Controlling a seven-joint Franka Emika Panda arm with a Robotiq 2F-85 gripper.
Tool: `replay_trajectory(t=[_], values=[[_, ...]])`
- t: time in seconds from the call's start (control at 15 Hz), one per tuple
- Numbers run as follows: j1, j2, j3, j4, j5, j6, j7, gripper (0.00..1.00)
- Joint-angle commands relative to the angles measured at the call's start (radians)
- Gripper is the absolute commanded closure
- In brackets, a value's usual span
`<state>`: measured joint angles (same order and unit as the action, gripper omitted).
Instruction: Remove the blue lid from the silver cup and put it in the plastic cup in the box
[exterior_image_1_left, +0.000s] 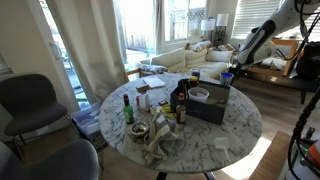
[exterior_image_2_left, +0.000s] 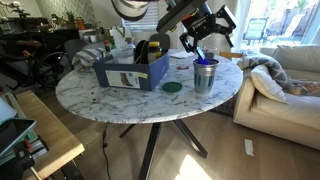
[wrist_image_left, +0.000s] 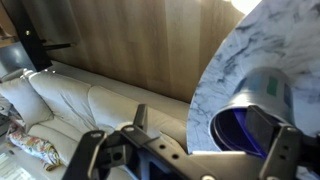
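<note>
Blue lid (exterior_image_2_left: 200, 57), small, round and bright, sits at the mouth of the shiny silver metal cup (exterior_image_2_left: 206, 78). In an exterior view it looks tilted there rather than flat. In my wrist view the lid (wrist_image_left: 243, 133) shows as a blue-violet disc inside the cup's silver rim (wrist_image_left: 272, 92).

My pincer (exterior_image_2_left: 200, 42) hangs just above that cup with its fingers (wrist_image_left: 88, 150) spread wide and pinching nothing. The lid lies between them, nearer one finger, and I cannot tell whether either touches it.

The cup stands near the edge of the round white-grey marble table (exterior_image_2_left: 90, 95). The low dark blue-grey rectangular box (exterior_image_2_left: 125, 75) is near it on the same table. The pale whitish plastic cup (exterior_image_1_left: 199, 94) shows at the box, inside it as far as I can tell. A small dark green disc (exterior_image_2_left: 172, 87) lies flat between the box and the silver cup.
</note>
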<state>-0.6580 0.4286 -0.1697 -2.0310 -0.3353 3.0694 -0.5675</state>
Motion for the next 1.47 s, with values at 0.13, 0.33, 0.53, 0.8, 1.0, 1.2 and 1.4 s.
replay_trajectory(t=[0.13, 0.33, 0.53, 0.8, 1.0, 1.2, 1.4], values=[[-0.141, -0.013, 0.251, 0.036, 0.282, -0.121, -0.002, 0.0], [-0.217, 0.001, 0.351, 0.064, 0.392, -0.124, -0.031, 0.0], [-0.386, -0.001, 0.585, 0.078, 0.588, -0.185, -0.247, 0.0], [-0.359, -0.014, 0.534, 0.053, 0.51, -0.138, -0.252, 0.0], [-0.309, -0.036, 0.446, 0.042, 0.473, -0.145, -0.301, 0.0], [-0.286, -0.02, 0.407, 0.062, 0.447, -0.11, -0.257, 0.0], [-0.362, -0.015, 0.51, 0.067, 0.511, -0.158, -0.379, 0.0]])
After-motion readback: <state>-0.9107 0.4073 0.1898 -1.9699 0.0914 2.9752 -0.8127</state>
